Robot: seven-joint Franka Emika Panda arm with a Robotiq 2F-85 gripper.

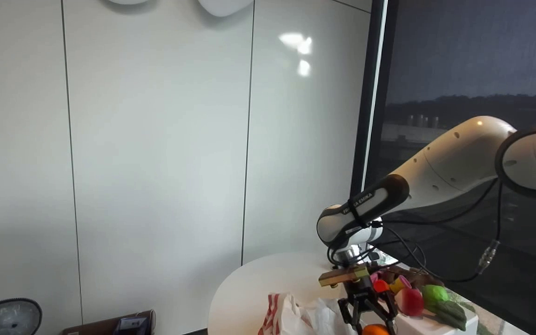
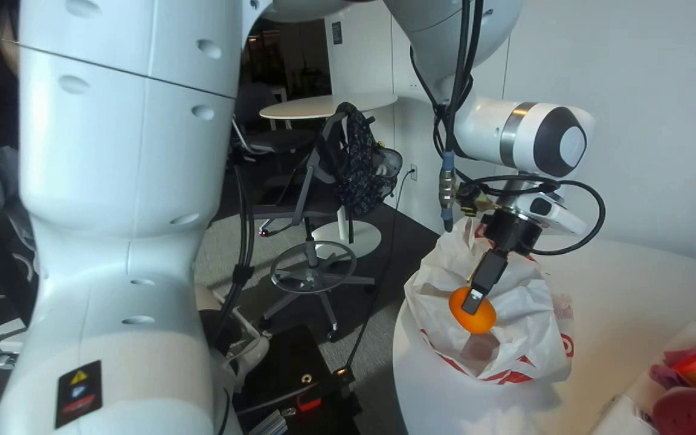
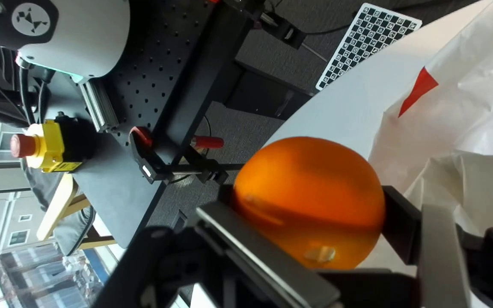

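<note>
Orange, smooth and rounded, a fruit-like ball (image 3: 308,184) fills the middle of the wrist view, clamped between the robot's black fingers (image 3: 402,226), one on each side. To its right lies a crumpled white plastic bag (image 3: 477,111) with a red marking, on a white, curved-edged desk (image 3: 353,107).

In an exterior view, the ball (image 2: 475,322) hangs at the fingertips in front of the gaping mouth of the bag (image 2: 532,329); whether it dips below the rim cannot be told.

In an exterior view, only the top of the ball (image 1: 375,330) shows at the bottom edge, between the spread finger linkages. The bag is on the left of it, and on the right a white box-like stand (image 1: 419,326) carries a smooth red round object (image 1: 409,301) and a bright green round object (image 1: 434,294).

The step in hand appears to be holding the ball aloft: the grasp is made, the release not yet done. The next move seems to call for steady pressure on the slick curve and clearance from the bag's loose rim, which the fingers could snag.
</note>
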